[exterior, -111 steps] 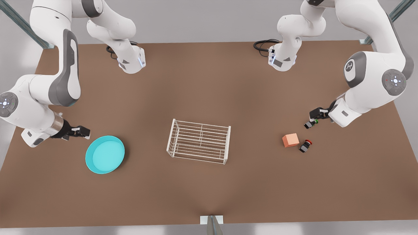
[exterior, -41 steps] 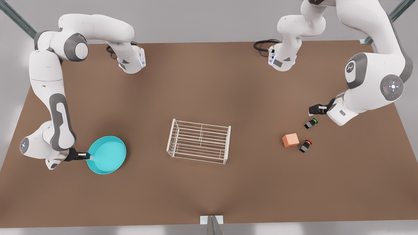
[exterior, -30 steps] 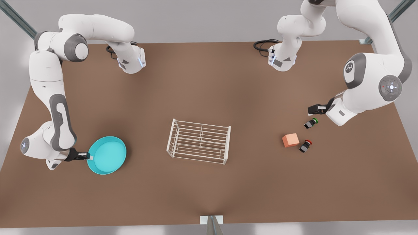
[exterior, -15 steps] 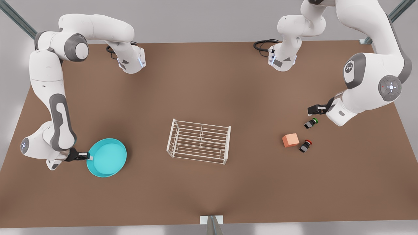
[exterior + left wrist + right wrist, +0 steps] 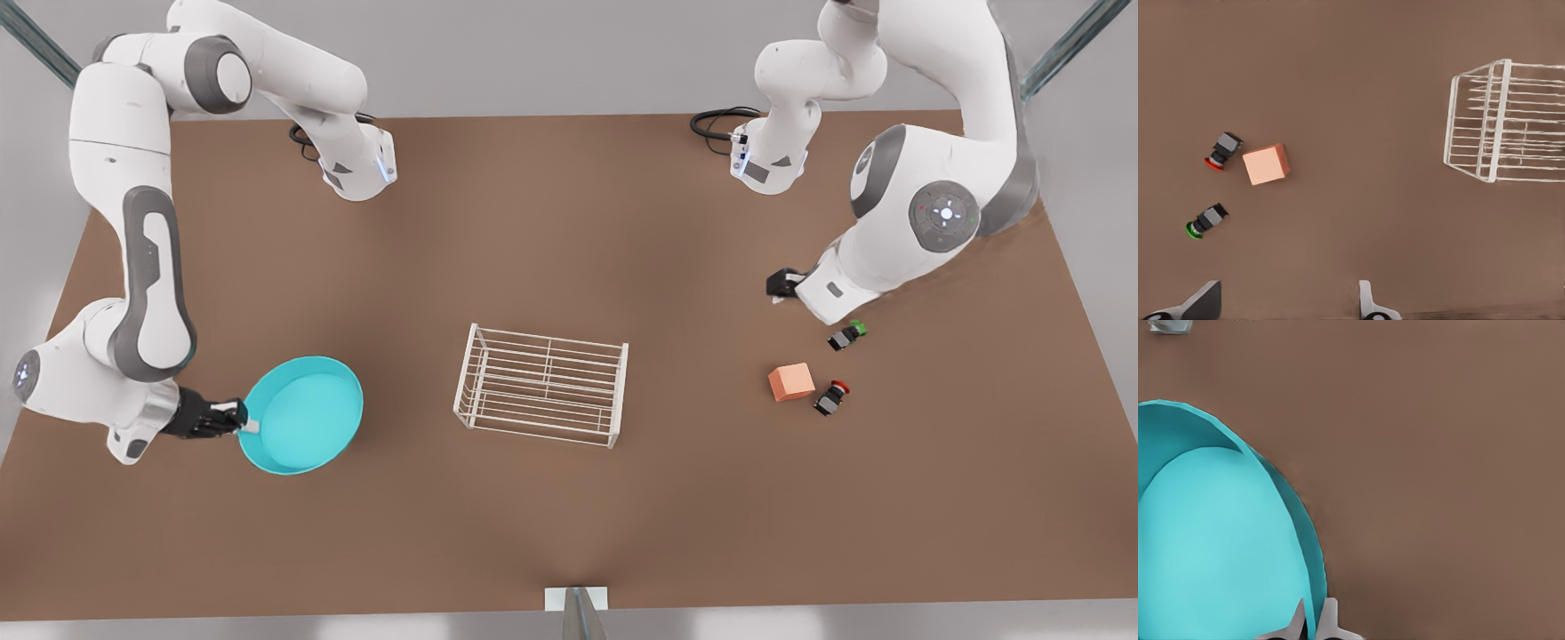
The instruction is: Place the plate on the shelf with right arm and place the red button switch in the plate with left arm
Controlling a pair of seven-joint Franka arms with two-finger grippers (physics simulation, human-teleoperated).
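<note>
Your right gripper (image 5: 242,427) pinches the plate (image 5: 307,418) rim; left gripper (image 5: 1288,303) hangs spread above the table (image 5: 569,222).

— How's the light?
— Even and soft, from above. The brown worktop (image 5: 569,222) carries faint, diffuse shadows beneath the arms and the shelf (image 5: 540,384).
— Any glare?
— None. The plate (image 5: 307,416) looks flat and bright, edges slightly soft.

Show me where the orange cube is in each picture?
Front view: the cube sits on the front view's right, beside the red switch.
Left wrist view: the cube lies between the red switch and the shelf.
Right wrist view: not in it.
Shared landmark: the shelf.
</note>
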